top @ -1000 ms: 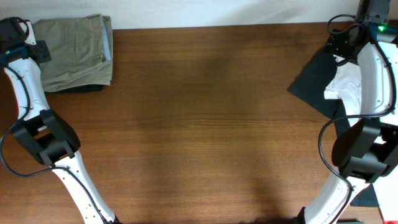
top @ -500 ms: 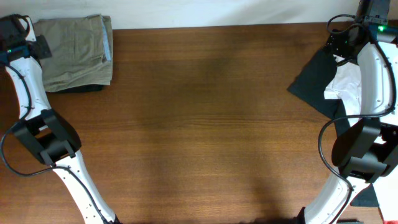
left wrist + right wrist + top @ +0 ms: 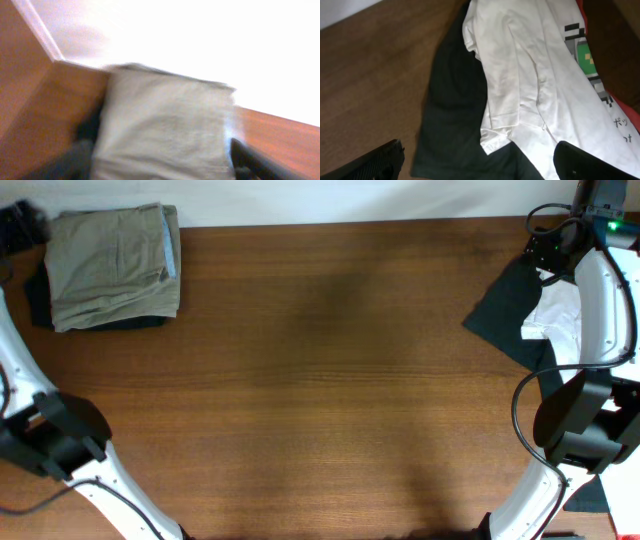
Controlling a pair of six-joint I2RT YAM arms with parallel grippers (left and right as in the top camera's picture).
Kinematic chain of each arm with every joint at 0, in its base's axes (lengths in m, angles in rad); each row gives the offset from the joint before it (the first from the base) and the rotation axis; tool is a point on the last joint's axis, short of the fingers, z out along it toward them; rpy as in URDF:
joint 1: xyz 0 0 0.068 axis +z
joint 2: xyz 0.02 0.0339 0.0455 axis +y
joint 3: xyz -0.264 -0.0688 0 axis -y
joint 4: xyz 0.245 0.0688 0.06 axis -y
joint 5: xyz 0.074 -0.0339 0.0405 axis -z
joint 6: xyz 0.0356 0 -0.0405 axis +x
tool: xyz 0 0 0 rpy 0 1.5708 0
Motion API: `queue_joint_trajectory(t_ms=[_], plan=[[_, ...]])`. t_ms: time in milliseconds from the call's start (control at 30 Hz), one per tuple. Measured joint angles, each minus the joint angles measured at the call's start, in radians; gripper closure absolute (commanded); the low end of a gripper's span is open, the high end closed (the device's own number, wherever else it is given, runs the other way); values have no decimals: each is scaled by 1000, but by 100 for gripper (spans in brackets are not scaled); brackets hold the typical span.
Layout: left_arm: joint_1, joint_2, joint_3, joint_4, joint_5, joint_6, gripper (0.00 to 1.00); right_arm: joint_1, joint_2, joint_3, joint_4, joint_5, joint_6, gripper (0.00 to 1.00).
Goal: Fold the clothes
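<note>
Folded khaki trousers (image 3: 112, 268) far left, white T-shirt (image 3: 535, 75) over dark garment (image 3: 452, 110) right — left gripper (image 3: 157, 156), right gripper (image 3: 477, 156) spread wide, empty.

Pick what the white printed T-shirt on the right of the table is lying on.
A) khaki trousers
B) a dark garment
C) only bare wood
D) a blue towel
B: the right wrist view shows the white T-shirt draped over a dark garment; the khaki trousers sit at the far left corner.

White arm shells (image 3: 600, 310), black joint blocks (image 3: 575, 420), thin black cables (image 3: 517, 405), green light (image 3: 612, 225), right gripper (image 3: 477, 152) dark-fingered
</note>
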Motion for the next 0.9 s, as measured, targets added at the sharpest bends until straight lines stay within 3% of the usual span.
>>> queue_joint_trajectory(t_ms=[67, 100, 200, 267, 400, 600, 767, 800, 900], plan=[[-29, -147, 8, -134, 195, -12, 1, 0, 0, 0, 0, 0, 1, 1], [-42, -226, 8, -272, 282, -16, 1, 0, 0, 0, -2, 0, 1, 1], [-46, -400, 9, -526, 429, 11, 1, 0, 0, 0, 0, 0, 1, 1], [-46, -514, 8, -775, 480, 89, 1, 0, 0, 0, -2, 0, 0, 1], [-46, -773, -2, -782, 544, 145, 1, 0, 0, 0, -2, 0, 1, 1], [-46, -1376, -99, -782, 575, 118, 1, 0, 0, 0, 0, 0, 1, 1], [-39, -1684, -54, -730, 504, 123, 1, 0, 0, 0, -1, 0, 1, 1], [-40, -1691, -113, -638, 512, 125, 1, 0, 0, 0, -2, 0, 0, 1], [-146, -1654, -645, -290, 491, 127, 1, 0, 0, 0, 0, 0, 1, 1]])
